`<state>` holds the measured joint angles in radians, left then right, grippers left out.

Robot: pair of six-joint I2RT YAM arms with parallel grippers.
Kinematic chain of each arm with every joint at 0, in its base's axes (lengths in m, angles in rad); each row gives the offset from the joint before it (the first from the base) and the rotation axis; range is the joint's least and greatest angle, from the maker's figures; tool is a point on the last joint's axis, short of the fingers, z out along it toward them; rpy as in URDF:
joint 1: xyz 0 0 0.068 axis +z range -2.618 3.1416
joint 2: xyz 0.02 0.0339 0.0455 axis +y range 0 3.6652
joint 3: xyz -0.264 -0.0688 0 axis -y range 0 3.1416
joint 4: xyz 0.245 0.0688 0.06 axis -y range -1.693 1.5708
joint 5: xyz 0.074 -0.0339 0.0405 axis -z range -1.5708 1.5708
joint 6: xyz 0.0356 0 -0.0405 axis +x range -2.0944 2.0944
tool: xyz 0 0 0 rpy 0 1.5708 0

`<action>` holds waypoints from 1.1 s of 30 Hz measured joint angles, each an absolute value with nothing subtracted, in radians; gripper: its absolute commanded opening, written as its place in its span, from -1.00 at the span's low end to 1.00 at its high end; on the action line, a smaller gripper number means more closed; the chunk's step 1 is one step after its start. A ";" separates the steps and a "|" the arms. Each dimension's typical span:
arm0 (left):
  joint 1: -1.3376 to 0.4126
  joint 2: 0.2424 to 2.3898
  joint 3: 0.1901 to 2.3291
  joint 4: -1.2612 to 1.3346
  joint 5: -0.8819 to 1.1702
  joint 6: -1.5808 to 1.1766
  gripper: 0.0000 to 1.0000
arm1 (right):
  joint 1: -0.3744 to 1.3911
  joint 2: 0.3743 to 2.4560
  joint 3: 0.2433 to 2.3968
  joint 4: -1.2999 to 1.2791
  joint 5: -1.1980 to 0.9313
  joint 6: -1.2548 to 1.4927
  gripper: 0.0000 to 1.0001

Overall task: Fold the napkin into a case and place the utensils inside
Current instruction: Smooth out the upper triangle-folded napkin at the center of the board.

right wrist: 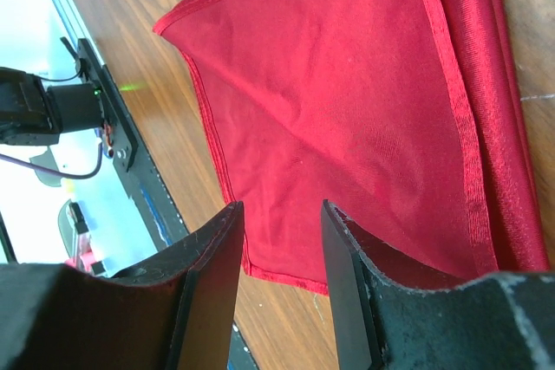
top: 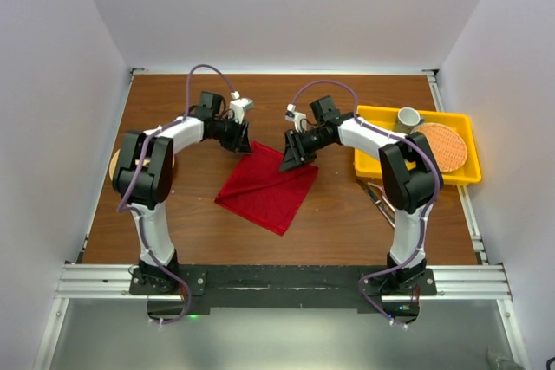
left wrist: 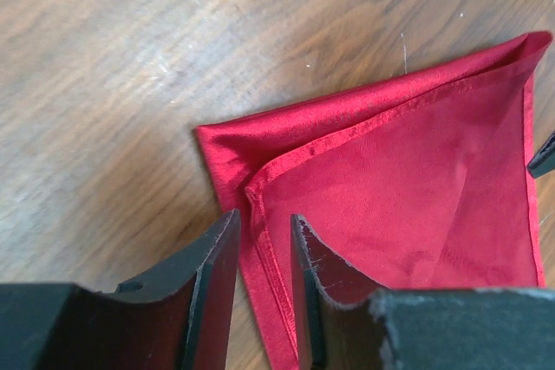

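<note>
The deep-red napkin [top: 267, 186] lies flat on the wooden table, folded over with two layers showing at its far corner [left wrist: 381, 162]. My left gripper [top: 246, 141] hangs low over the napkin's far left corner. Its jaws are slightly open, and the upper layer's hemmed edge lies between them [left wrist: 264, 224]. My right gripper [top: 291, 157] is open above the napkin's far right part [right wrist: 282, 210], with red cloth [right wrist: 347, 84] below the jaws. The silver utensils [top: 379, 198] lie on the table to the right, mostly hidden under the right arm. No case is formed.
A yellow plastic tray [top: 379, 117] at the right holds a grey cup [top: 408, 118] and a round orange woven mat [top: 441, 146]. A round tan object [top: 114, 163] shows behind the left arm. White walls close in the table on three sides.
</note>
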<state>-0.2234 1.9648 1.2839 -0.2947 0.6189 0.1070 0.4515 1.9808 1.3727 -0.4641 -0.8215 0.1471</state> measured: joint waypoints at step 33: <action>-0.263 2.072 1.433 -0.354 0.568 0.125 -0.45 | 0.451 2.009 1.409 -0.478 -0.830 0.114 -0.08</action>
<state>-0.2630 2.0724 1.4334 -0.3542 0.5678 0.1249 0.4515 2.0094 1.4086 -0.4778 -0.8295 0.1143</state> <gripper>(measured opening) 0.268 0.458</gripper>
